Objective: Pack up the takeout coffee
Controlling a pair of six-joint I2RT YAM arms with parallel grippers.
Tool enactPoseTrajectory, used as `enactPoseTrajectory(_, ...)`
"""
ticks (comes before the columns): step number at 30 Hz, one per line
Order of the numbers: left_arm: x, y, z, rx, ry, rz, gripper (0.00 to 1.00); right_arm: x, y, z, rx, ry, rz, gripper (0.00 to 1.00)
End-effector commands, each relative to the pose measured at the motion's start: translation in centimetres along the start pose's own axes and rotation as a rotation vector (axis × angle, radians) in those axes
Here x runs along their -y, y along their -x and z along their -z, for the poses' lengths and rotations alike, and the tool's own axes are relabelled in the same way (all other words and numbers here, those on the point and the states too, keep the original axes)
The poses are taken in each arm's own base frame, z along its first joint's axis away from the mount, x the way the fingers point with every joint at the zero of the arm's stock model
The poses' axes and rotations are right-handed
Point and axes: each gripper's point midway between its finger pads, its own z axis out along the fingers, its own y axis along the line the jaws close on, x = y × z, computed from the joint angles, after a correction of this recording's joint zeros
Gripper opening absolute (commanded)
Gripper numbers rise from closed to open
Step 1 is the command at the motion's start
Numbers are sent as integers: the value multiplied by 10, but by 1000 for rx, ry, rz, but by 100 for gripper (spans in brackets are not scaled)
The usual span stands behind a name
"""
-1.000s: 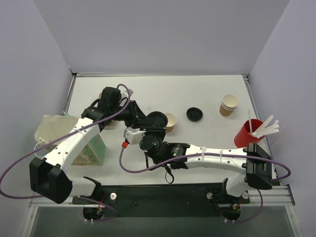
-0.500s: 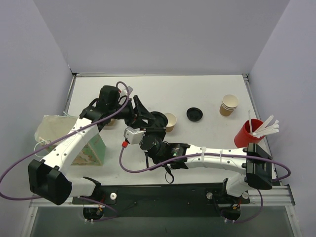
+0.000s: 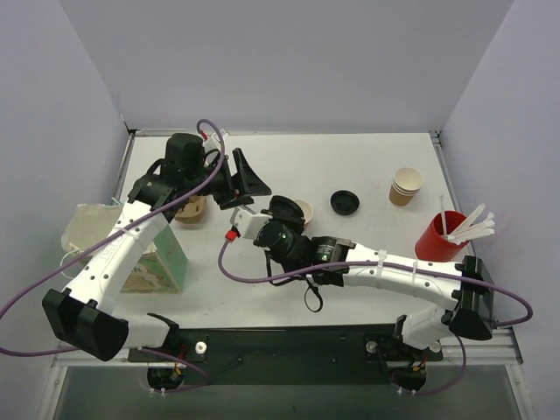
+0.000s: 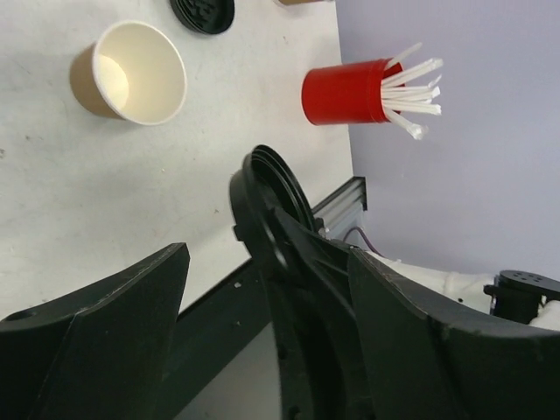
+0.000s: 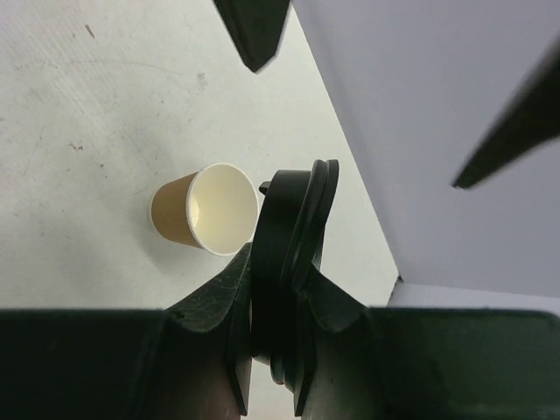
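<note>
The takeout coffee stands in two parts. Its brown paper cup (image 3: 303, 214) (image 4: 131, 70) (image 5: 206, 210) sits open and upright on the table, cream inside. Its black lid (image 3: 283, 208) (image 5: 293, 206) (image 4: 267, 206) is held on edge just left of the cup, with my right gripper (image 3: 278, 217) (image 5: 284, 262) shut on its rim. My left gripper (image 3: 248, 191) (image 4: 269, 258) is open, its fingers spread wide either side of the lid without touching it. Both left fingertips (image 5: 254, 31) show at the top of the right wrist view.
A second black lid (image 3: 345, 202) (image 4: 203, 13) lies right of the cup. A stack of brown cups (image 3: 406, 185) and a red cup of white straws (image 3: 442, 234) (image 4: 346, 90) stand at the right. A paper bag (image 3: 96, 229) and a tan object (image 3: 191, 209) sit under the left arm.
My left gripper has opened, let go of the lid and drawn back up and to the left. My right gripper has closed on the lid and keeps it beside the cup.
</note>
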Motion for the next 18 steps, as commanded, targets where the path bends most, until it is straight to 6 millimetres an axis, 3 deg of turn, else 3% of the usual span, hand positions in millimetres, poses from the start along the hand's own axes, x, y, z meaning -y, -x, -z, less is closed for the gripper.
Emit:
enactPoseTrajectory(1, 0, 27, 8, 90, 65, -100, 84, 20, 2, 12, 13, 68, -190, 2)
enactPoseTrajectory(9, 8, 45, 13, 138, 86, -164, 84, 20, -3, 8, -9, 158, -350, 1)
enactPoseTrajectory(12, 1, 51, 13, 156, 118, -173, 84, 23, -4, 6, -14, 206, -439, 1)
enactPoseTrajectory(13, -1, 53, 12, 161, 120, -175, 84, 16, 2, 7, 0, 270, -505, 1)
enactPoseTrajectory(18, -12, 57, 4, 169, 141, -181, 84, 32, 0, -7, -18, 399, -797, 1)
